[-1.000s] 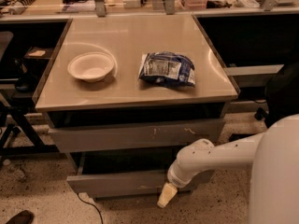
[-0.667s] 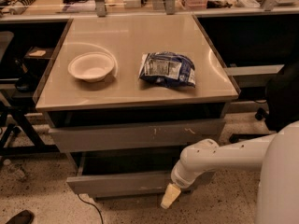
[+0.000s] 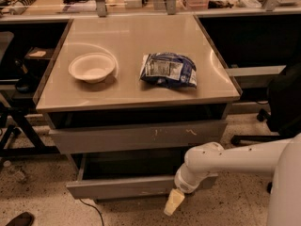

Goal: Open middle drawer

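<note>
The middle drawer (image 3: pixel 127 187) is the plain grey front low on the cabinet. It stands pulled out, with its dark inside showing above the front. My gripper (image 3: pixel 173 202) hangs on the white arm (image 3: pixel 221 160) just below the right part of that front, its pale tip pointing down at the floor. Above it is the taller grey front with pale scratch marks (image 3: pixel 136 136). A third grey front does not show.
A white bowl (image 3: pixel 92 67) and a blue snack bag (image 3: pixel 168 70) lie on the beige cabinet top (image 3: pixel 136 36). A dark office chair (image 3: pixel 284 102) stands at the right, and black frames (image 3: pixel 14 126) at the left. A cable (image 3: pixel 91 208) lies on the speckled floor.
My gripper has shifted slightly right along the lower drawer front. The drawer is pulled out slightly further than before.
</note>
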`<state>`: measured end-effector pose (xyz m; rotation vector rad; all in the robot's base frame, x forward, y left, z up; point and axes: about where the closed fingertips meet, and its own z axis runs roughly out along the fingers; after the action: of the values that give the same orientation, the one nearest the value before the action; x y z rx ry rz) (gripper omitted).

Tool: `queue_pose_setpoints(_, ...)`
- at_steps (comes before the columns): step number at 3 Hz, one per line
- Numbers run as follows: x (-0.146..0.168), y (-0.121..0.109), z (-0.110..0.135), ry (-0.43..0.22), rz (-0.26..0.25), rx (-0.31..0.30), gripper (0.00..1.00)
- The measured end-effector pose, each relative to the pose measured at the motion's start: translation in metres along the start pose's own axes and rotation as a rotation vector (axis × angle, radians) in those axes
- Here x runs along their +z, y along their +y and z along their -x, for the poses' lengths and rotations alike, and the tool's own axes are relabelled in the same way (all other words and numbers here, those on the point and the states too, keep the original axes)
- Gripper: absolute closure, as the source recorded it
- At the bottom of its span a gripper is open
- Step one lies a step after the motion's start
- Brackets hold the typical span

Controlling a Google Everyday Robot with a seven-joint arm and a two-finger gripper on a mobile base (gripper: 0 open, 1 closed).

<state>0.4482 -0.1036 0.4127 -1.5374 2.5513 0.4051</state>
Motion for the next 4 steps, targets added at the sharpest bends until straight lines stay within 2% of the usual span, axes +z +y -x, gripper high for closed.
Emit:
queue_pose_setpoints(1, -0.041, 0.033, -0.027, 0.046, 0.026, -0.028, 0.00)
queue_pose_setpoints(2, -0.032, 0.026, -0.021, 0.043, 0.031, -0.036, 0.00)
queue_pose_setpoints(4, -0.004, 0.022, -0.023, 0.060, 0.075, -0.053, 0.00)
